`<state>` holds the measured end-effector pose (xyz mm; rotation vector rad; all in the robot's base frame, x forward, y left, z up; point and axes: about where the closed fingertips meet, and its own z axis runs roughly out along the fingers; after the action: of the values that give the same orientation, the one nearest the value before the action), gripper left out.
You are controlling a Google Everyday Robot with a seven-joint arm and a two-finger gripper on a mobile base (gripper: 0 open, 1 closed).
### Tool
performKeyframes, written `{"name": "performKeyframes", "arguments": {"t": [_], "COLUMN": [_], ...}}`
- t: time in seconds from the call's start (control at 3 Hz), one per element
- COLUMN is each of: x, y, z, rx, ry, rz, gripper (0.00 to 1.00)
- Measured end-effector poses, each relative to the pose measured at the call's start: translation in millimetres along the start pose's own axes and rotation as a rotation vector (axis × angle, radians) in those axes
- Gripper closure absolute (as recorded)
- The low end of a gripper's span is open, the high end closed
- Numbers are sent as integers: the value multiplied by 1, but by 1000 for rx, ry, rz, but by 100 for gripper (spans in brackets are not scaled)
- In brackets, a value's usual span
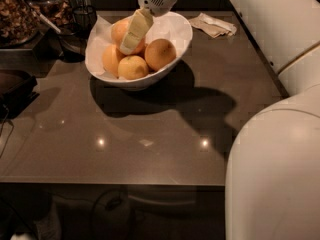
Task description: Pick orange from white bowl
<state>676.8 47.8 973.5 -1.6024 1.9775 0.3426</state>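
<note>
The white bowl (176, 30) stands on the brown table at the back, lined with white paper. It holds several fruits. The orange (160, 54), the deepest in colour, lies at the bowl's right side. Paler yellow-orange fruits lie at the front (133, 67) and left (112, 59). Another fruit (120, 30) sits at the back. My gripper (129, 46) reaches down from above into the bowl, over that back fruit, left of the orange and partly hiding the fruit.
A crumpled napkin (215, 24) lies behind the bowl to the right. Dark jars and containers (22, 14) crowd the back left, and a black object (15, 86) sits at the left edge. My white arm (280, 149) fills the right side. The table's front edge (115, 184) runs across below.
</note>
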Motion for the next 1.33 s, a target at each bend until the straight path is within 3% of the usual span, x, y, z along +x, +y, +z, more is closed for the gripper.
{"name": "performKeyframes", "arguments": {"t": [0.67, 1.33], "x": [-12, -4], "y": [2, -7], "z": [11, 19], "rx": [-14, -9], "ry": [20, 53], "rz": [-31, -7], "gripper": [14, 18]}}
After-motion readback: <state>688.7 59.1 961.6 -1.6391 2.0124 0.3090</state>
